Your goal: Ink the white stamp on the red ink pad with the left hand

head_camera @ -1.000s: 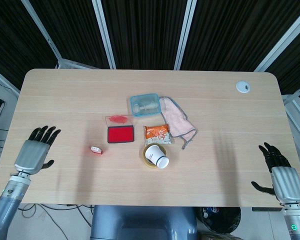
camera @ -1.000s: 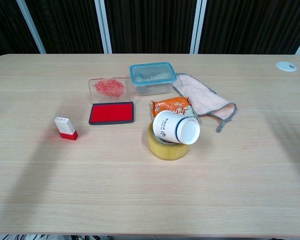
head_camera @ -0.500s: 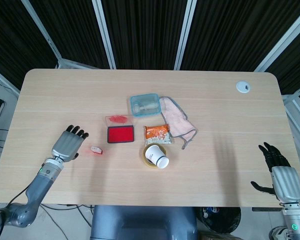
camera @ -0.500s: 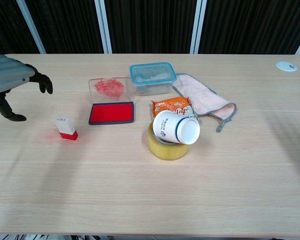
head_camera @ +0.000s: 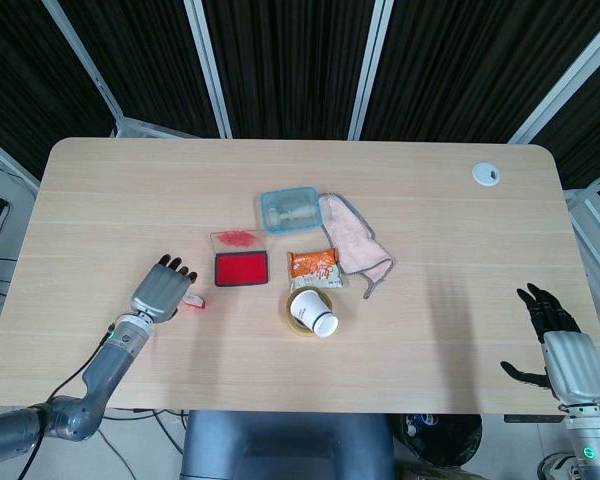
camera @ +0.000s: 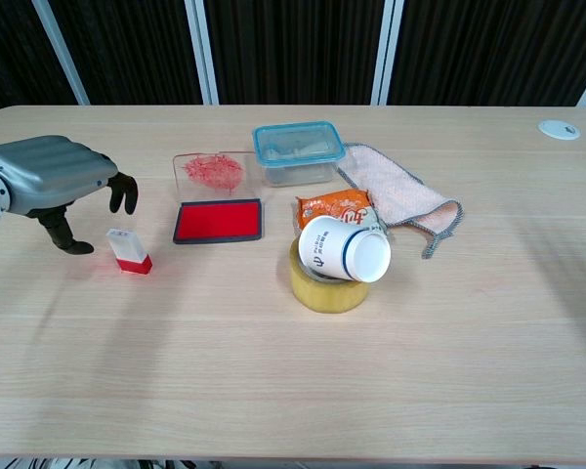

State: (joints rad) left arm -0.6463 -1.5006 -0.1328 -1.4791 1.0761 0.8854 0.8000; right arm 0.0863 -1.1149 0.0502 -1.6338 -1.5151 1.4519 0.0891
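The task is barely begun. Nearest, the left robot hand (camera: 54, 181) hangs just over the white stamp (camera: 128, 250), fingers apart and curved down, holding nothing. The stamp lies on the table (camera: 293, 371), not yet gripped. Just beyond it to the right sits the red ink pad (camera: 218, 220), uncovered. Grasping, lifting and pressing remain. The right robot hand (head_camera: 560, 345) rests empty, fingers spread.

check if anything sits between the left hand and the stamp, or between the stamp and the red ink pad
Nothing visible does. The left hand hovers right over the white stamp, fingers apart, with only bare table around it. The stretch from the stamp to the red ink pad is bare wood too; the paper cup and tape roll lie beyond the pad.
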